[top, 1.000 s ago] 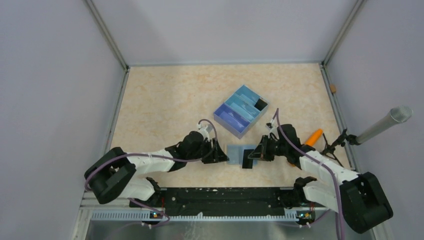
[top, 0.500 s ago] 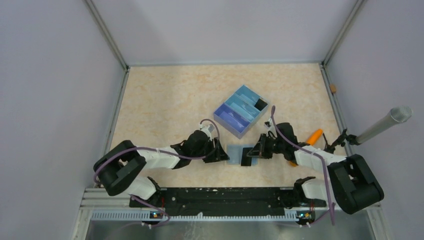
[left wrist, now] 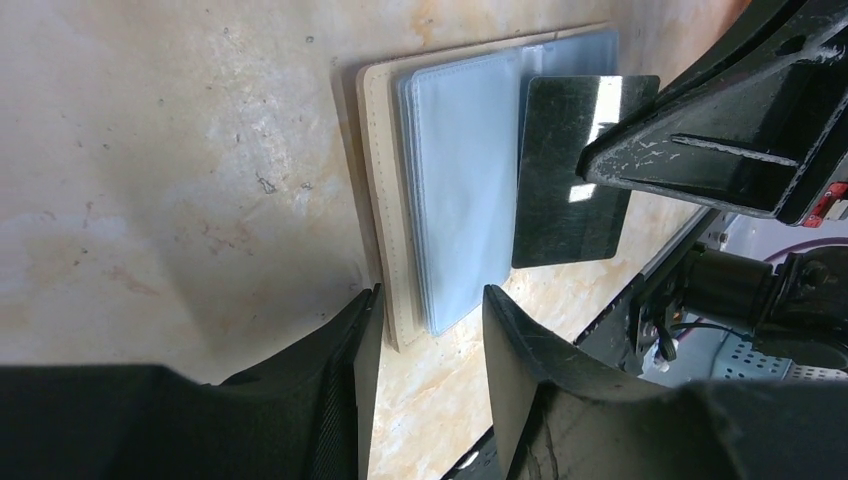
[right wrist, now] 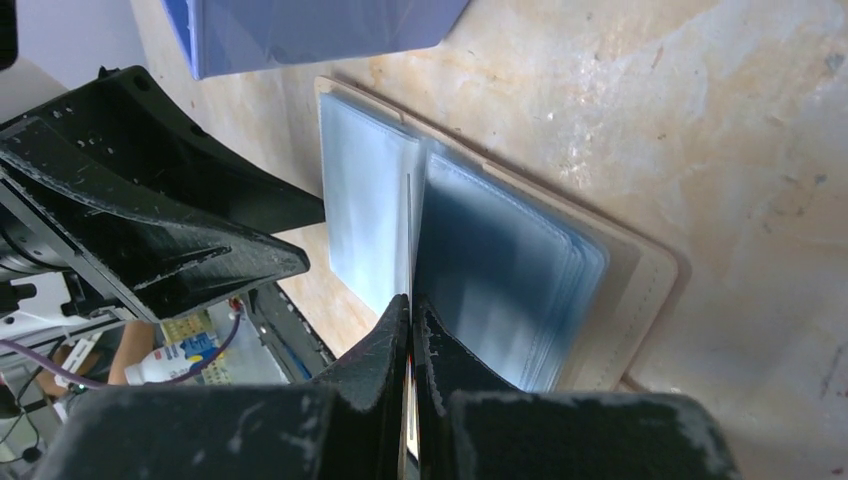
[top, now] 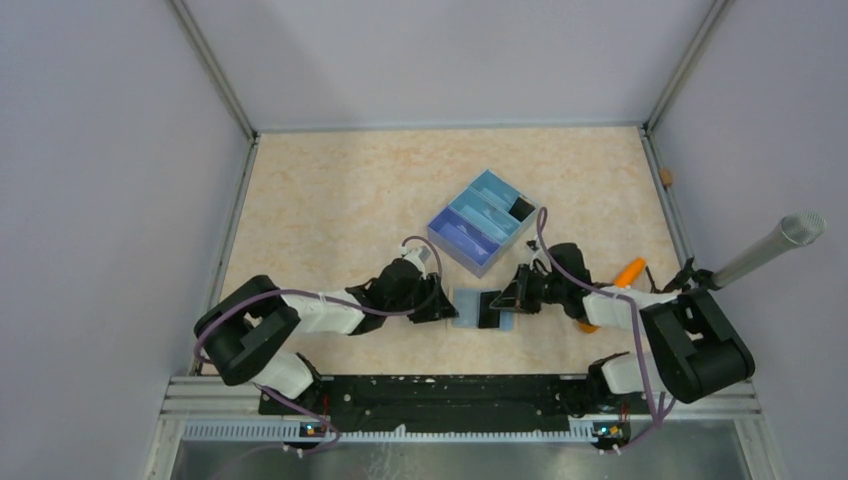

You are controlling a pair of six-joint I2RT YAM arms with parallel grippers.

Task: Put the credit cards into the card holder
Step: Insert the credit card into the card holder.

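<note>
- Right gripper pinches a dark credit card edge-on over the unfolded card holder on the table.
- Left gripper, spread apart, straddles the holder's edge.
- Insertion step: next, align card with a sleeve.

- Left arm low, reaching inward along the table; left gripper fingers spread apart.
- Right arm low, reaching inward; right gripper fingers pinched tight on thin dark card.
- Grippers face each other, near.
</note>
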